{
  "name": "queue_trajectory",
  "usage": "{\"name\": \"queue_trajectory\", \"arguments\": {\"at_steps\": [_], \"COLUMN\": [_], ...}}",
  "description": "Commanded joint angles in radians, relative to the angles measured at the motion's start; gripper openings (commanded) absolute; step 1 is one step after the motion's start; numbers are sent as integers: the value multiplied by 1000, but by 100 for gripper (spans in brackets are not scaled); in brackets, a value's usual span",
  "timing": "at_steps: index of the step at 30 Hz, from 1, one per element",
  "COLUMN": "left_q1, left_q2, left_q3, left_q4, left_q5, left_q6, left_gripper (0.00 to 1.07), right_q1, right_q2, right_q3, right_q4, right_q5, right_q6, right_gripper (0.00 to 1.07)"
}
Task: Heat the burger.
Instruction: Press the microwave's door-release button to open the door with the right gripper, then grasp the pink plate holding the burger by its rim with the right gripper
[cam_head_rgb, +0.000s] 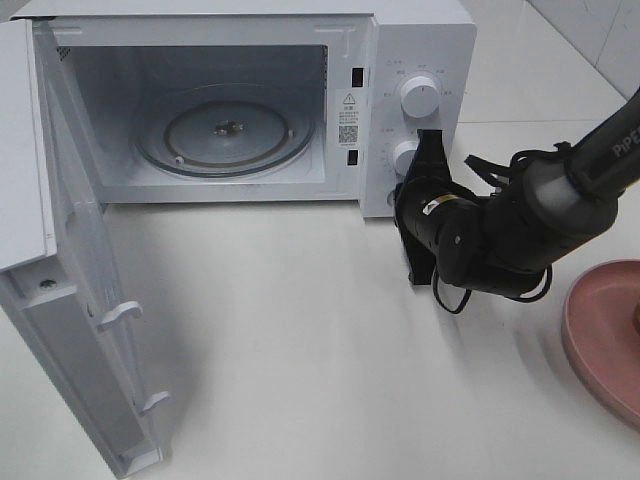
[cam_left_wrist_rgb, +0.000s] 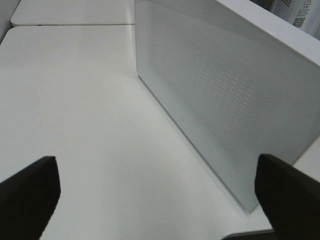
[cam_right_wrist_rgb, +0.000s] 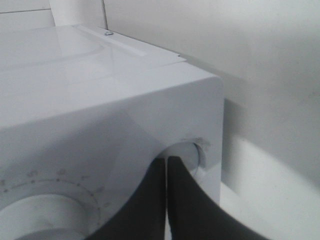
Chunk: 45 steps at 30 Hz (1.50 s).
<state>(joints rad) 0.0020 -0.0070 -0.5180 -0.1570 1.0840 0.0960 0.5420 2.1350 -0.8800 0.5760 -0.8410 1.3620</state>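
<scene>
The step in hand was judged to be a press on the control panel of the microwave (cam_head_rgb: 420, 40), which filled the upper left of the high view. Its door (cam_head_rgb: 70, 330) was already swung wide at the lower left, so the move was best finished by backing straight off the panel. No twist should be given that might turn a dial, and the cavity should be left clear for loading.

The burger was not clearly seen in any view. A dark sliver at the right edge, over the pink plate (cam_head_rgb: 600, 330), was perhaps it.

The following were counted:
- one microwave
- one door
- one plate, cut by the lower right edge
- one glass turntable (cam_head_rgb: 225, 135), bare
- two knobs, the upper knob (cam_head_rgb: 418, 95) and the lower knob (cam_head_rgb: 403, 157)
- two grippers

The right gripper (cam_right_wrist_rgb: 166, 160) was pressed together with nothing between its fingers. Its tips were set against a small round fitting near the panel's corner. The left gripper (cam_left_wrist_rgb: 156, 158) was spread wide and empty beside the door.
</scene>
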Motion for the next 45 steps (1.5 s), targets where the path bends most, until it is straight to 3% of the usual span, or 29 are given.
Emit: {"name": "queue_trajectory", "arguments": {"at_steps": [1,13,27,32,45], "left_q1": [-5,-5,-5,-5,-5], "left_q2": [-15,-15,-15,-15,-15], "left_q3": [3,3,3,3,3], "left_q4": [-1,-1,-1,-1,-1], "left_q5": [-16,-16,-16,-16,-16], "left_q6": [-2,-2,-2,-2,-2], "left_gripper": [98,98,98,98,98], "right_q1": [10,22,22,22,22], "right_q2": [-18,-108,-295,-371,-467], "right_q3": [2,79,167,167,167], "right_q4": [-1,-13,-40,-176,-451], "right_q5": [24,127,348,476,772], "right_q6": [-1,-68,-431,-592,-693], "right_gripper": [0,0,0,0,0]}}
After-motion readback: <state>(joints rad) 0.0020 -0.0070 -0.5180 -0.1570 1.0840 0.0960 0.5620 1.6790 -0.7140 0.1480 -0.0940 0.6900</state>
